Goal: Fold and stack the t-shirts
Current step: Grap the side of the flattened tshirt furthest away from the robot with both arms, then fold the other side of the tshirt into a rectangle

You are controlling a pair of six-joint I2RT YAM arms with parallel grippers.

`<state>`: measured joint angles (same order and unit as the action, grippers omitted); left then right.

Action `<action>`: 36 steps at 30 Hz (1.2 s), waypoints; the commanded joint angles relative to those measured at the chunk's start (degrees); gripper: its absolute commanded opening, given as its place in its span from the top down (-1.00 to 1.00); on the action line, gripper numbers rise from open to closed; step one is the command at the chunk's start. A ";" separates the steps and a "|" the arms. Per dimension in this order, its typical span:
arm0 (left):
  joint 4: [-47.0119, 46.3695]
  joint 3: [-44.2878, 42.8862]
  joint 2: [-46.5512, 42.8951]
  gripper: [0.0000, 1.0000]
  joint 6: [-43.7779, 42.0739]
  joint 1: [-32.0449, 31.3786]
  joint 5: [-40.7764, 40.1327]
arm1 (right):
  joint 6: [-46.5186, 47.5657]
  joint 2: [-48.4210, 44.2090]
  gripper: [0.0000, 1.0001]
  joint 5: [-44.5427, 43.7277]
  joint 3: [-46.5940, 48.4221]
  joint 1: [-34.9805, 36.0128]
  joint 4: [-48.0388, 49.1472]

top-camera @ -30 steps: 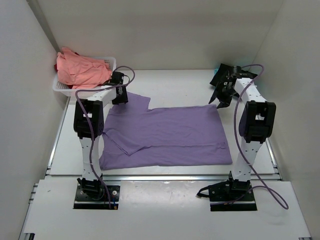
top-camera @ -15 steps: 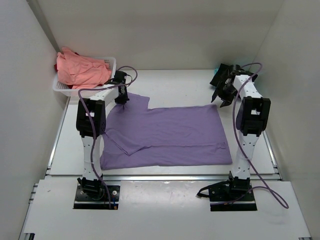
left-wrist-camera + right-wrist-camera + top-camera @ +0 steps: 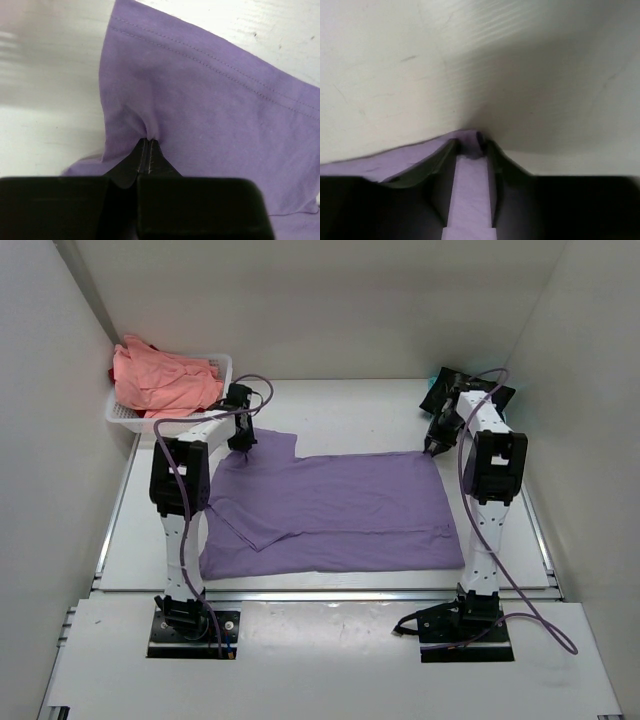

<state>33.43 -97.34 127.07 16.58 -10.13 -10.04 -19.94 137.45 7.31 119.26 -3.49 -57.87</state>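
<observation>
I see the lavender t-shirt (image 3: 340, 510) lying spread flat across the middle of the table (image 3: 350, 405), one sleeve folded in at its near left; my left gripper (image 3: 148, 141) is pressed together on a small pucker of cloth at the far left corner. My right gripper (image 3: 470, 145) sits astride the far right corner with purple cloth filling the gap; I cannot tell whether it grips. Salmon-pink t-shirts (image 3: 160, 380) are heaped in the white basket (image 3: 222, 368) at the far left.
</observation>
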 commanded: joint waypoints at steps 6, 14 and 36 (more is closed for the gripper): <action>2.60 1.36 -7.35 1.00 0.12 1.25 2.48 | 1.84 -1.04 1.00 -2.82 0.97 1.47 -1.46; 1.56 8.56 -17.45 1.00 -0.41 3.27 3.98 | 2.81 -7.71 1.00 -6.08 -1.84 -0.12 -1.11; -1.26 44.60 -48.22 1.00 -0.40 2.22 4.16 | 4.21 -45.41 1.00 -5.47 -54.55 -1.52 14.88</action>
<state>32.95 -54.74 83.13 16.58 -7.55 -4.05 -16.47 96.73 2.61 68.51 -4.25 -47.22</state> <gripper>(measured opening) 0.015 0.020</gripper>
